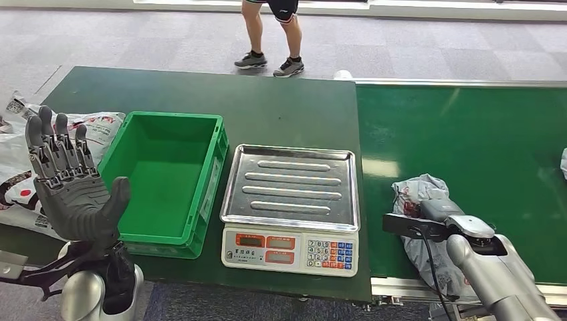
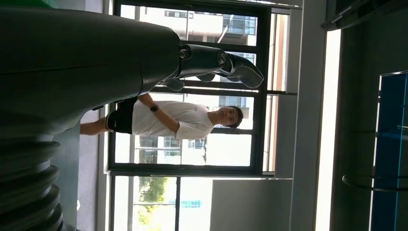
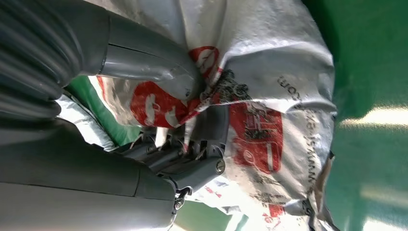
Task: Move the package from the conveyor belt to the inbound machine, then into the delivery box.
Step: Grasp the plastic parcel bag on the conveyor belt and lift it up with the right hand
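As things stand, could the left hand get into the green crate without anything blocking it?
Probably yes. The left hand is raised, fingers spread and holding nothing, right beside the green crate, which is open-topped with nothing visible inside. Nothing lies between them; the right hand is busy gripping the package on the belt.

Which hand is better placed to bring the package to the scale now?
The right hand, probably: its thumb and fingers already pinch the package on the conveyor belt, beside the scale. The left hand is raised, fingers apart, to the left of the green box.
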Tool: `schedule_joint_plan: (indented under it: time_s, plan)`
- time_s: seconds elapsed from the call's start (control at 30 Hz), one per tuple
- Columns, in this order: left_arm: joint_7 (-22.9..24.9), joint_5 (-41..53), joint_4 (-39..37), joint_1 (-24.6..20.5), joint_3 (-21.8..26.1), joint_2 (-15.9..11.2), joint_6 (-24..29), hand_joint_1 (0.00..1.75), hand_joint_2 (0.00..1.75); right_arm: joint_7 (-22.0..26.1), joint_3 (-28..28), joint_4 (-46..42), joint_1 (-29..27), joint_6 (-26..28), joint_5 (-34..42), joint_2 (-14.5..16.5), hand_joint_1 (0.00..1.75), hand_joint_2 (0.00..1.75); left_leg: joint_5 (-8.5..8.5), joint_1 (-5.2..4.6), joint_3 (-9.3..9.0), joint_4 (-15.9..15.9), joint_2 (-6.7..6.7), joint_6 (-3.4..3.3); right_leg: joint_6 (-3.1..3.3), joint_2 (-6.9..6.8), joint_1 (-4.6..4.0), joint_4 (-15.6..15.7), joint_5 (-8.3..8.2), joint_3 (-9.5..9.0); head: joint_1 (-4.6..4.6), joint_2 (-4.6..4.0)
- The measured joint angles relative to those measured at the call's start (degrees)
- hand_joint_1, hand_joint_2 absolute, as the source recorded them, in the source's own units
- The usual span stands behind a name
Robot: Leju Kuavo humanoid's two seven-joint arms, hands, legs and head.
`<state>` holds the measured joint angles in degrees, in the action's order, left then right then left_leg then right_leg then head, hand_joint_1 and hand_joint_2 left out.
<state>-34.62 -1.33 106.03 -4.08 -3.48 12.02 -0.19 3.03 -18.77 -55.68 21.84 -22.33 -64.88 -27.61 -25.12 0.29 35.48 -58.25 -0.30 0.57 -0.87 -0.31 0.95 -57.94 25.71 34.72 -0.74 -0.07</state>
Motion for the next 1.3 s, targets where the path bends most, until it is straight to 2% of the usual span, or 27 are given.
schedule_joint_plan:
  time_s: [0.13,0.27,0.43,0.6,0.77,0.87,1.07,1.2,1.3]
  plan:
    - [-0.07,0.17,0.38,-0.01,0.55,-0.01,0.04,0.0,1.75,-0.17,-0.51,-1.06,-0.1,1.83,-0.66,0.13,1.75,1.75,0.0,0.0,0.02,0.0,0.0,0.0,0.0,0.0,0.0,0.0,0.0,-0.01,0.0,0.0]
    - [-0.49,0.39,1.35,0.34,1.19,-0.01,0.47,0.0,1.75,-2.01,-0.99,-3.08,1.08,7.6,-4.0,1.1,1.75,1.75,0.01,-0.01,0.07,0.01,0.01,0.0,0.0,0.02,0.0,-0.01,-0.01,0.0,0.01,0.0]
    - [-0.99,0.83,3.04,1.6,2.26,0.24,0.89,0.0,1.75,-8.29,-1.29,-8.96,8.39,15.09,-14.15,3.88,1.75,1.75,0.08,-0.02,0.04,0.01,0.12,0.04,-0.02,0.21,0.01,-0.03,-0.07,0.08,0.0,0.0]
    - [-1.39,0.98,3.33,1.85,2.57,0.68,0.82,0.0,1.75,-8.0,-1.33,-16.93,16.91,15.69,-18.92,7.53,1.75,1.75,0.11,-0.01,0.01,0.01,0.08,0.04,-0.02,0.16,-0.03,-0.03,-0.07,0.05,-0.01,0.0]
    - [-2.34,0.81,2.46,1.5,2.48,0.91,0.73,0.0,1.75,-5.19,-3.5,-19.17,21.9,14.66,-19.91,12.68,1.75,1.75,0.1,0.02,0.02,0.02,0.1,0.03,-0.02,0.21,-0.03,-0.04,-0.07,0.03,0.0,0.0]
    - [-2.93,0.01,1.17,0.53,1.92,1.0,0.23,0.0,1.75,-2.41,-7.5,-16.59,25.67,14.11,-18.71,17.33,1.75,1.75,0.1,0.02,-0.03,0.03,0.28,0.04,0.0,0.41,-0.04,-0.04,-0.09,0.06,-0.01,0.0]
    - [-2.92,-1.41,-1.91,-2.28,0.47,1.25,-0.47,0.0,1.75,0.22,-17.73,-1.22,32.77,15.64,-12.95,29.04,1.75,1.75,0.23,0.07,-0.13,0.03,0.22,0.23,0.09,0.34,-0.2,-0.04,-0.14,0.05,-0.01,0.0]
    - [-2.88,-1.57,-2.88,-2.75,0.37,1.29,-0.49,0.0,1.75,0.47,-20.96,4.35,34.91,16.34,-11.67,32.26,1.75,1.75,0.24,0.16,-0.08,0.03,0.02,0.24,0.1,0.16,-0.18,-0.04,-0.12,-0.01,-0.01,0.0]
    - [-2.78,-1.8,-3.39,-3.05,0.36,1.29,-0.63,0.0,1.75,2.6,-22.3,7.17,35.34,15.31,-9.62,33.87,1.75,1.75,0.19,0.15,-0.08,0.03,0.1,0.2,0.09,0.27,-0.14,-0.02,-0.13,0.0,0.0,0.0]
